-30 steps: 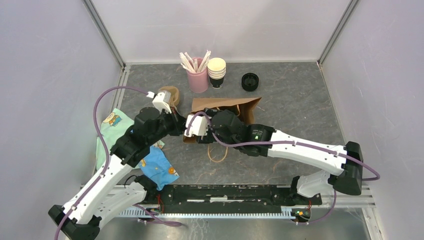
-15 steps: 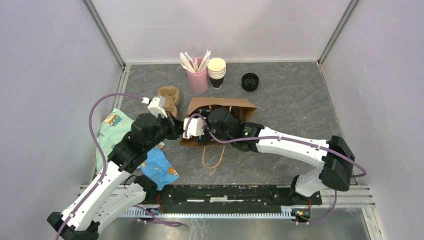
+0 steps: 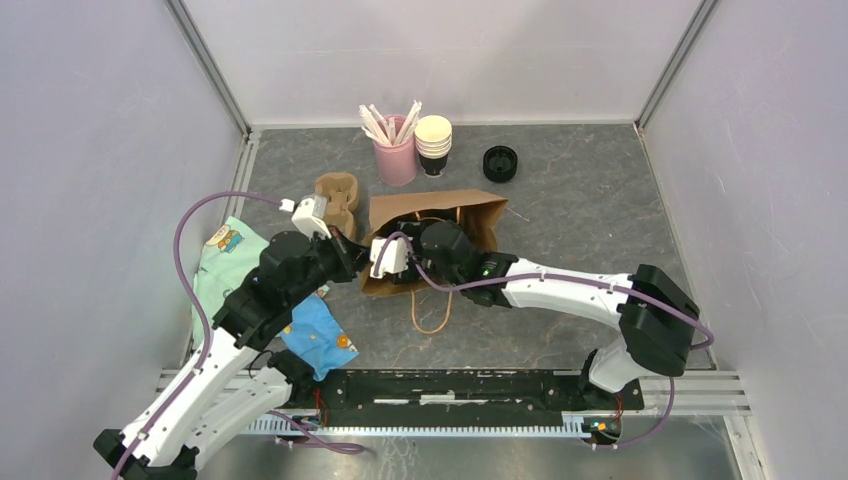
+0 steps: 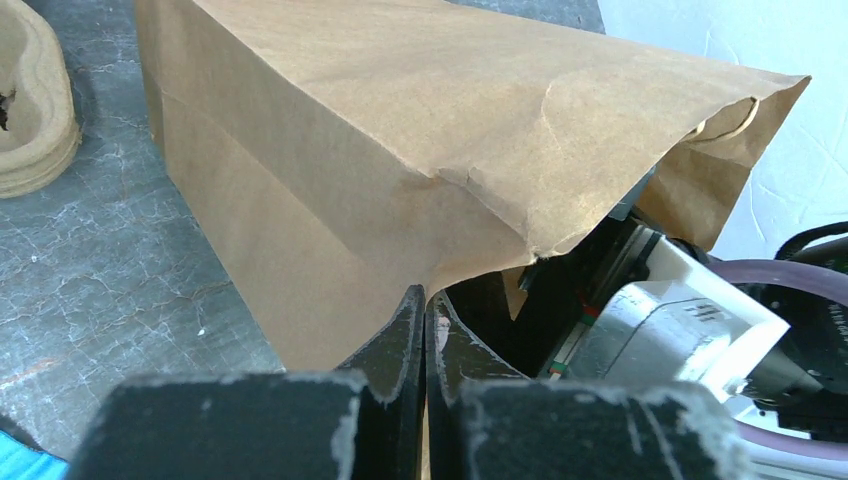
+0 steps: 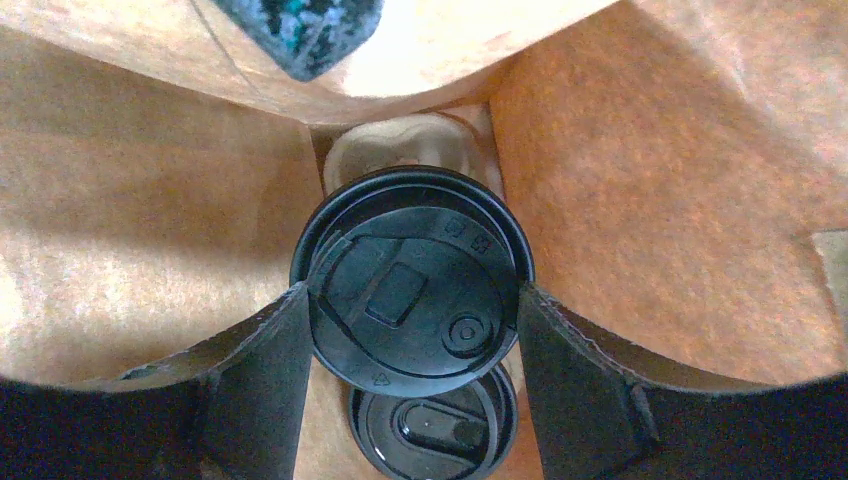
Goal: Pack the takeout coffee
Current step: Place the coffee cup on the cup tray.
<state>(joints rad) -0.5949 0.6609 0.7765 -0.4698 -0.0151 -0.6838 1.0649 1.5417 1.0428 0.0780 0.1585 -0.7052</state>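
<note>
The brown paper bag stands mid-table with its mouth towards the arms. My left gripper is shut on the bag's near rim; it also shows in the top view. My right gripper is inside the bag, shut on the takeout coffee, a black cup seen lid-on from above, with a finger against each side. In the top view the right gripper is hidden in the bag's mouth. A second black-lidded cup sits lower in the bag. A pale pulp carrier lies at the bag's bottom.
A pulp cup carrier lies left of the bag. A pink cup of stirrers, a stack of lidless cups and a stack of black lids stand at the back. Cloths lie at the left. The bag's handle loop lies in front.
The right arm has moved deeper into the bag with the cup. The bag has squared up and shifted left. The left gripper has stayed shut on the rim, shifting slightly.
</note>
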